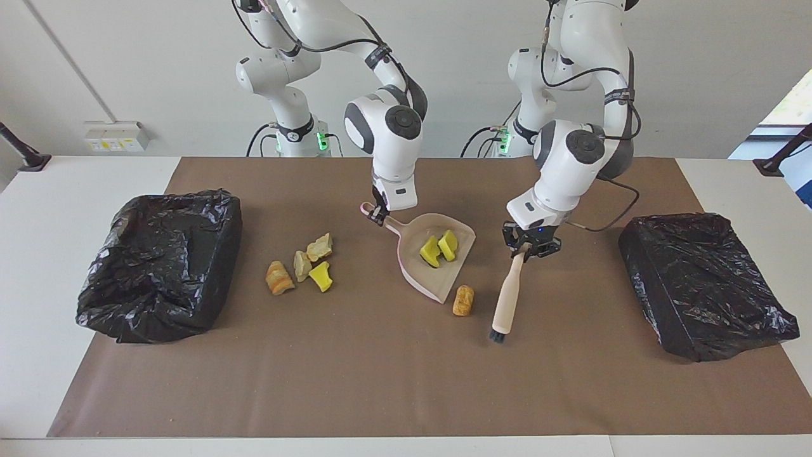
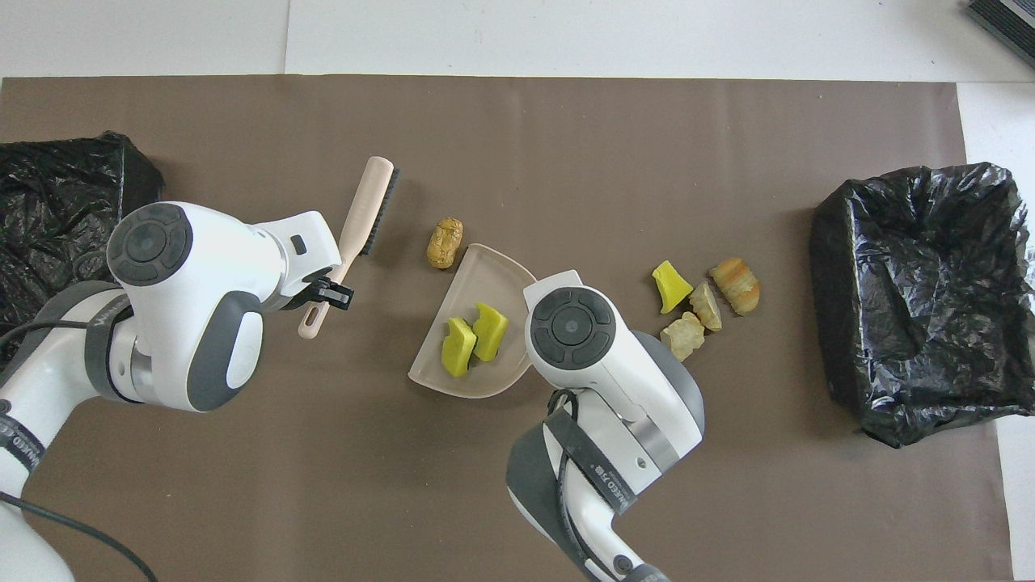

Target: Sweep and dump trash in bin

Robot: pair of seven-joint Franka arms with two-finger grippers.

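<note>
My right gripper (image 1: 379, 216) is shut on the handle of the beige dustpan (image 1: 420, 277) (image 2: 485, 279), whose lip rests on the mat. Two yellow-green trash pieces (image 1: 439, 247) (image 2: 473, 335) lie in the pan. An orange-brown lump (image 1: 463, 300) (image 2: 445, 242) sits on the mat just outside the lip. My left gripper (image 1: 531, 246) (image 2: 327, 293) is shut on the handle of the beige brush (image 1: 507, 295) (image 2: 365, 218), bristle end apart from the lump. Several more scraps (image 1: 301, 266) (image 2: 703, 295) lie beside the pan toward the right arm's end.
A black-bagged bin (image 1: 158, 263) (image 2: 922, 299) stands at the right arm's end of the brown mat. A second black-bagged bin (image 1: 704, 282) (image 2: 57, 202) stands at the left arm's end. In the overhead view, the right wrist hides its gripper.
</note>
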